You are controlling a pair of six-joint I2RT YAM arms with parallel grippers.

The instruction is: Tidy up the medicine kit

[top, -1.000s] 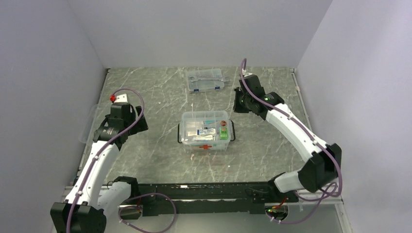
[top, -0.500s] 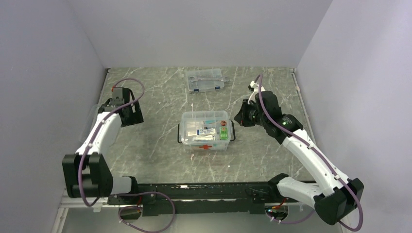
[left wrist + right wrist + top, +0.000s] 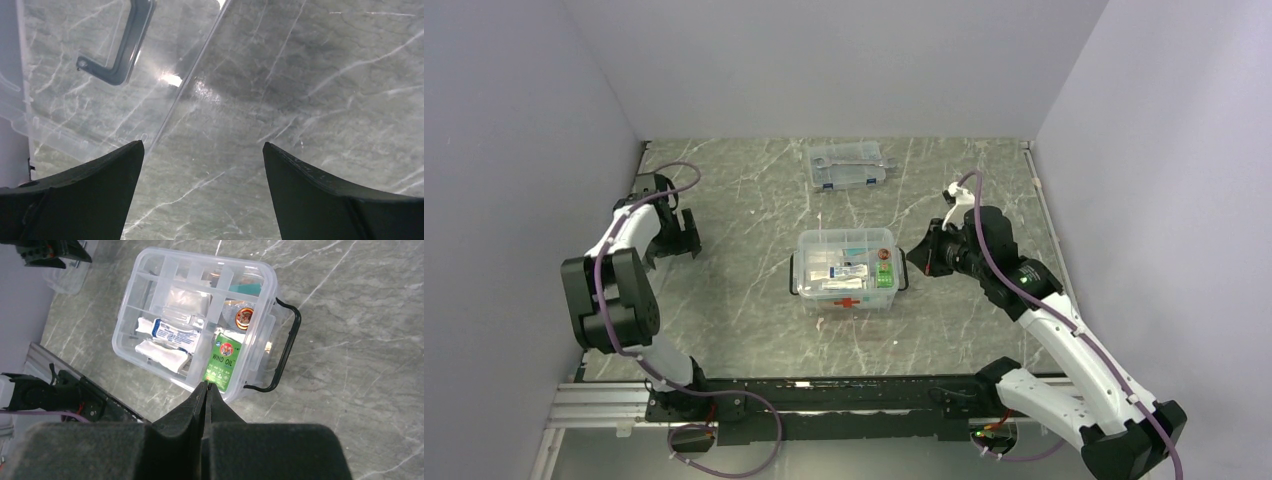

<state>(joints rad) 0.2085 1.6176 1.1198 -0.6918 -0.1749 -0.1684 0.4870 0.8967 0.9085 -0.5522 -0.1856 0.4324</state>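
Clear plastic forms the medicine kit box (image 3: pixel 846 270), which stands lidless near the middle of the grey marbled table (image 3: pixel 744 320), with a red mark on its near wall. Inside it, a clear divided tray (image 3: pixel 165 285) holds white packets (image 3: pixel 167 335) in its left compartments. A green packet labelled WIND OIL (image 3: pixel 223 361) lies along the right side, and a small round tin (image 3: pixel 244 317) sits just beyond that packet. A black carrying handle (image 3: pixel 286 347) is folded out from the box's right end. The right gripper (image 3: pixel 205 385) hovers just to the right of the box. Its fingers are pressed together with nothing between them, and in the wrist view their tips point toward the green packet. The left gripper (image 3: pixel 202 150) hangs well apart from the box, near the left wall, its fingers spread wide and empty over bare table. Just beyond them is the clear lid (image 3: pixel 100 100) with its black handle (image 3: pixel 120 45), close to the wall; whether it lies flat or leans on the wall is hard to tell. At the far side of the table, a flatter clear case with blue latches (image 3: pixel 848 166) holds metal tools.
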